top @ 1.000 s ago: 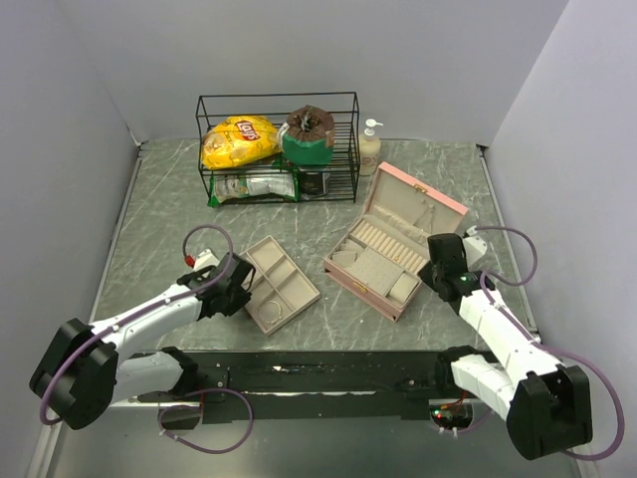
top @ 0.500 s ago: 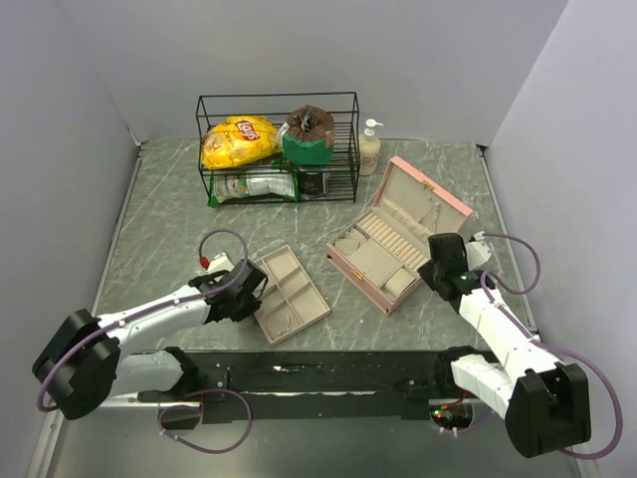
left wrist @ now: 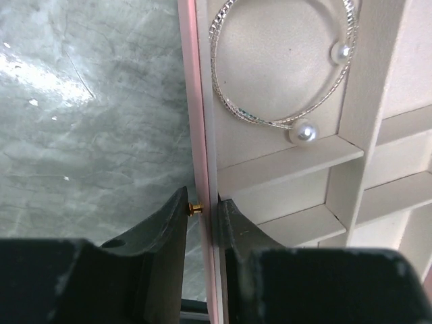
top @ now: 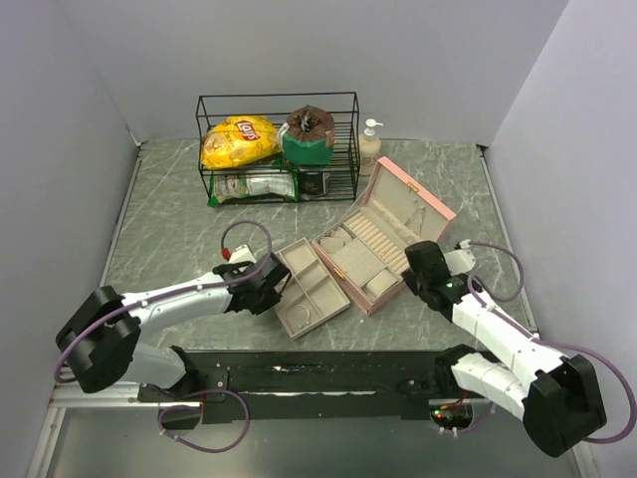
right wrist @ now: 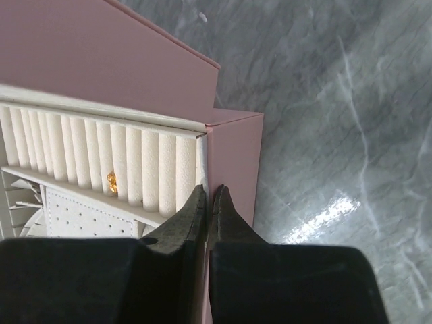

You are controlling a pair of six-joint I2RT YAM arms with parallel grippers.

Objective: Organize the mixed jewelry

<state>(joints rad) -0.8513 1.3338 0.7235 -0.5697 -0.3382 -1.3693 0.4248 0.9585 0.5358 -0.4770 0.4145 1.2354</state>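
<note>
The left gripper (left wrist: 201,200) grasps the beige tray (left wrist: 200,101) by its pink-edged side wall, one finger on each side. A tiny gold stud (left wrist: 196,207) sits right between those fingers, against the outer face of the wall. Just beyond the fingertips, inside the tray's end compartment, lies a silver hoop (left wrist: 260,120) with a pearl at each tip, close to the gripper but not touching it.

From above, the tray rests on the table (top: 169,219) just left of the open pink box (right wrist: 233,162).

The right gripper (right wrist: 208,196) is clenched on the box's right side wall, near the lid. A small gold piece (right wrist: 111,181) is tucked among the box's ring rolls, a few rolls away from those fingertips and clear of them.
</note>
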